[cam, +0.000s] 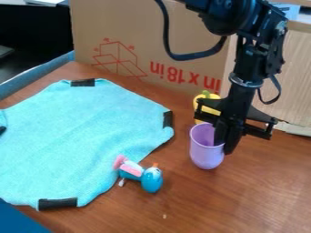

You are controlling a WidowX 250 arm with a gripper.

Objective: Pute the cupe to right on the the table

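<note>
The gripper (224,139) points down at the right of centre, its fingers close together over the right side of the purple cup (205,152). One finger is inside the cup and the other outside, with the rim pinched between them. The cup is upright, its mouth facing up, right of the blue cloth. Part of its right rim is hidden behind the fingers. Whether its base touches the brown table (255,191) cannot be told.
A turquoise cloth (79,136) with black patches covers the left. A blue and pink toy (150,179) lies at its lower right edge. Behind the cup is a yellow object (205,99), partly hidden by the gripper. A cardboard box (146,27) stands along the back.
</note>
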